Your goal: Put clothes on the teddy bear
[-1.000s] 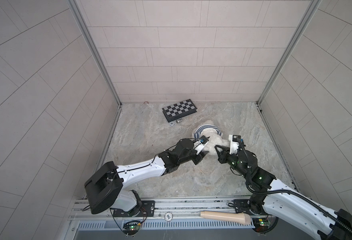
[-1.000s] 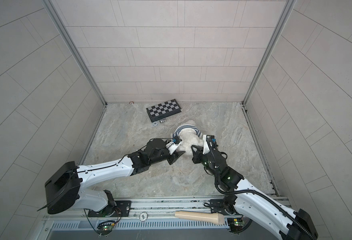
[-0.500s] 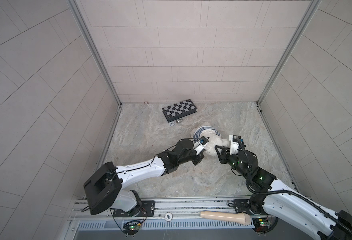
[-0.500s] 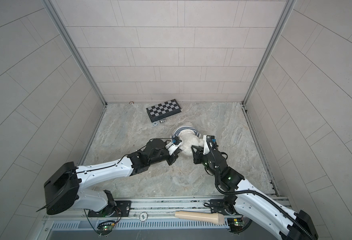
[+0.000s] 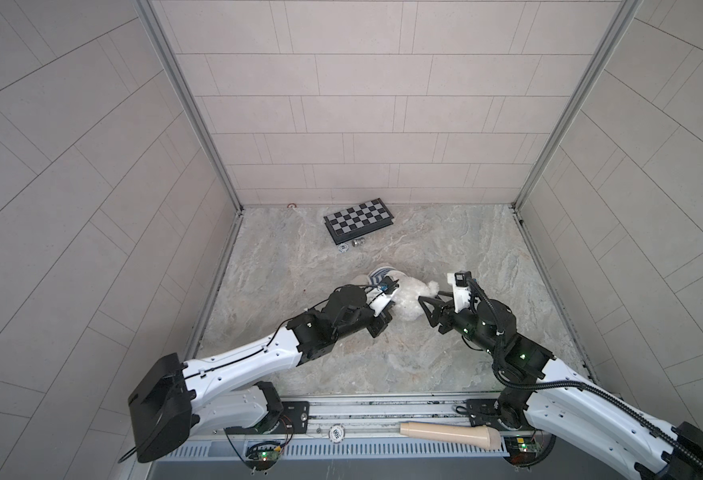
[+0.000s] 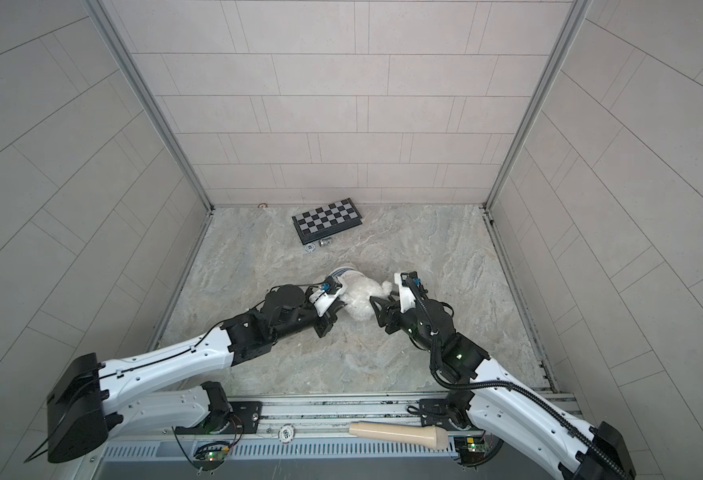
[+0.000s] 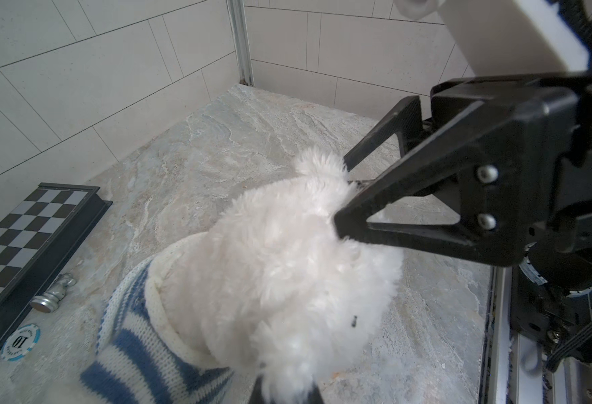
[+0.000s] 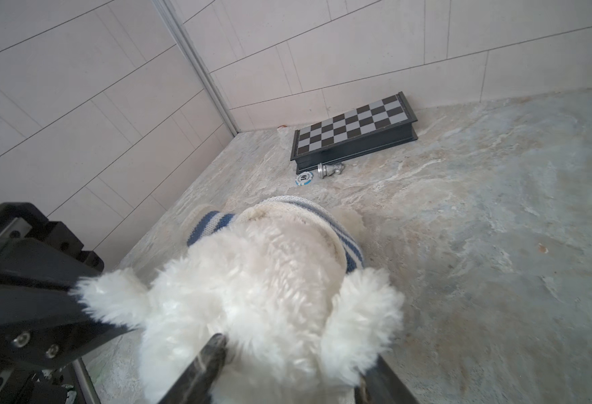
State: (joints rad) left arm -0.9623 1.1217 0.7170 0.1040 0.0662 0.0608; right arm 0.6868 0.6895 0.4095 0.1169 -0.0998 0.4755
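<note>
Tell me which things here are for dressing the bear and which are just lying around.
In the job: teddy bear, striped shirt, left tool shut on the bear's fur, right tool open beside it.
Lying about: chessboard, silver chess piece, poker chip, beige cylinder.

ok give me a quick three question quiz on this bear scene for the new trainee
1. True or false: the right gripper is shut on the chessboard.
2. What lies on the floor right beside the chessboard? A) a silver chess piece and a poker chip B) a spoon C) a ball
3. Which gripper is pinching the teddy bear by its fur?

Key
1. False: it is open, with its jaws on either side of the bear's fluff.
2. A
3. The left gripper.
</note>
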